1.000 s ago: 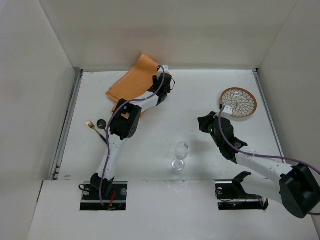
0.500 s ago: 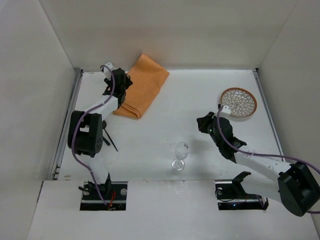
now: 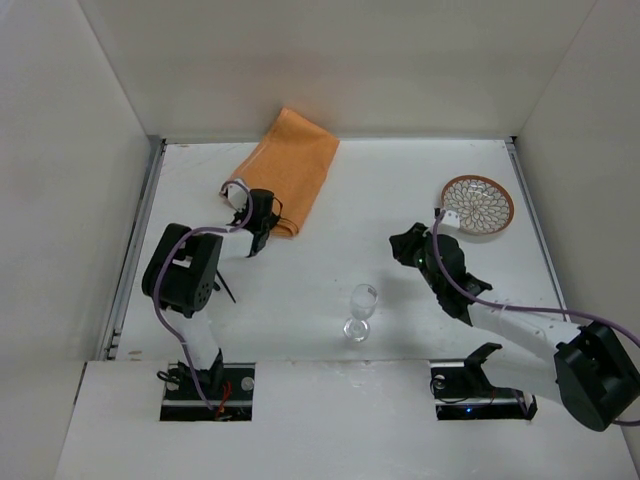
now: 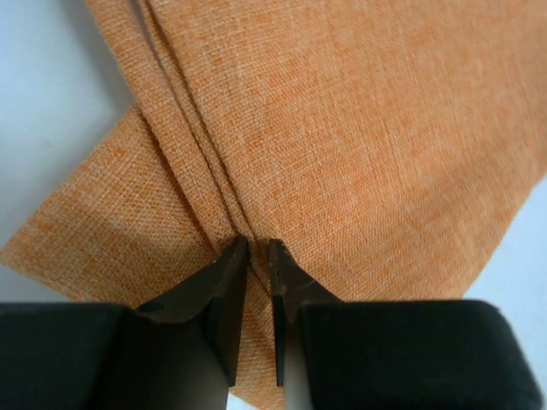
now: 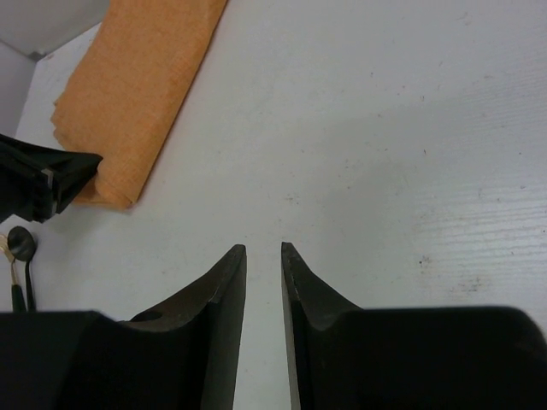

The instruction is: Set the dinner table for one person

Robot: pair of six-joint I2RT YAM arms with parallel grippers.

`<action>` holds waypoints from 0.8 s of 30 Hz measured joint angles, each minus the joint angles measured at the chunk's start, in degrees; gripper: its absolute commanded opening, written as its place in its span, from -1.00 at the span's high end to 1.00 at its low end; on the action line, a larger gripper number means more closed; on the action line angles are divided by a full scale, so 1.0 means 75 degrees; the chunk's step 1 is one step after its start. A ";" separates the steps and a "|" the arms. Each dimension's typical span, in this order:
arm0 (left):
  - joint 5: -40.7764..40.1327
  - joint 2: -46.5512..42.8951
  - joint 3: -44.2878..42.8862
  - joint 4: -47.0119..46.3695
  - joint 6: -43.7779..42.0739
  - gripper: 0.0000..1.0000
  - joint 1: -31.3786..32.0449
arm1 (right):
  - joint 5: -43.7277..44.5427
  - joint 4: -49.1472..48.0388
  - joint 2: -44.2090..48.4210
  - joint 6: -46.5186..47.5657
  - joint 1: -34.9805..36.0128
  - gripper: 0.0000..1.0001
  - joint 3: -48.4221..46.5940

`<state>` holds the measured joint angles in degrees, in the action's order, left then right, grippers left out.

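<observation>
The dinner table (image 3: 400, 180) is a white surface walled in white. A folded orange cloth (image 3: 290, 175) lies at its back left. My left gripper (image 3: 262, 218) is at the cloth's near edge. In the left wrist view the left gripper (image 4: 256, 248) has its jaws pinched to a narrow slit on a raised fold of the cloth (image 4: 342, 128). A clear wine glass (image 3: 360, 310) stands upright near the front middle. A round plate (image 3: 478, 205) with a brown rim lies at the right. My right gripper (image 5: 263, 249) hovers open over bare table, nothing between its fingers.
Dark-handled cutlery (image 3: 226, 290) lies left of the glass, partly hidden by the left arm; its ends also show as cutlery (image 5: 21, 248) at the left edge of the right wrist view. White walls close the left, back and right sides.
The left arm swung from the cloth's far left side to its near edge and its jaws narrowed onto the cloth. The right jaws parted a little; that arm barely moved.
</observation>
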<state>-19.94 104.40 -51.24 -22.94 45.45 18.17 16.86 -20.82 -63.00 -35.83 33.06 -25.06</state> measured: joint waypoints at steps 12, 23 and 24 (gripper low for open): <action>0.0052 -0.0697 0.0828 -0.0405 0.0431 0.16 0.0653 | -0.0006 -0.0085 -0.0003 -0.0020 0.0000 0.20 -0.0003; 0.0481 -0.1341 0.0877 -0.0341 0.0688 -0.13 -0.1224 | -0.0038 -0.0085 -0.0055 -0.0026 0.0003 0.02 -0.0003; 0.0560 -0.1262 0.0868 -0.0356 0.0766 -0.12 -0.1408 | -0.0041 -0.0087 -0.0055 -0.0026 0.0000 0.02 -0.0003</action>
<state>-15.75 94.94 -44.73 -25.61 51.20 7.62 16.56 -21.47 -63.42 -36.03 33.06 -25.08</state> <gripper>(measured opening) 0.561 0.486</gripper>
